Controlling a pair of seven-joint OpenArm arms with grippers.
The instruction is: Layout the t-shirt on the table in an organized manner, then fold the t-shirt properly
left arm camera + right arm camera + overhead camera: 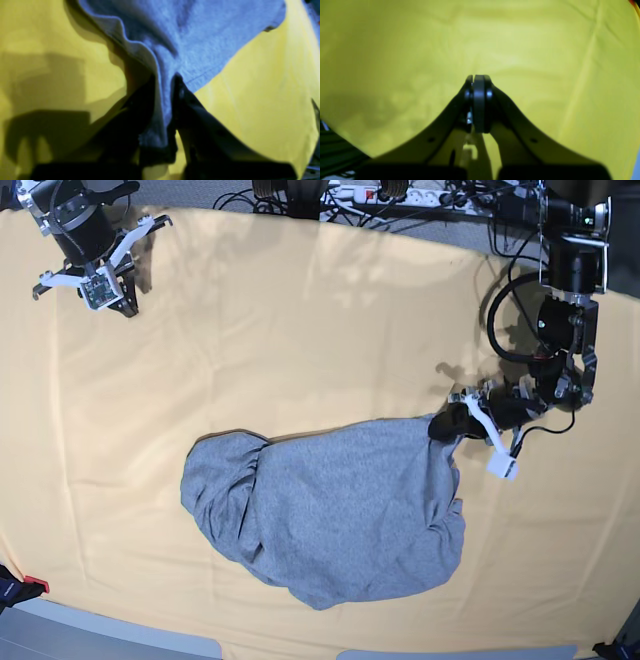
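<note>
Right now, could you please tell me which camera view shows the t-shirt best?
The base view, since the t-shirt appears there whole, rumpled on the table. The left wrist view shows only part, pinched in the claw; the right wrist view shows none.

1. Okay, we've got one t-shirt, grey, just the single one.
2. We count one table too.
3. Robot arms: two of 'em, one left arm and one right arm.
4. Grippers, also two for us: one left gripper, one right gripper.
5. Oh, and we spot one black-and-red object in the base view's lower left corner.
</note>
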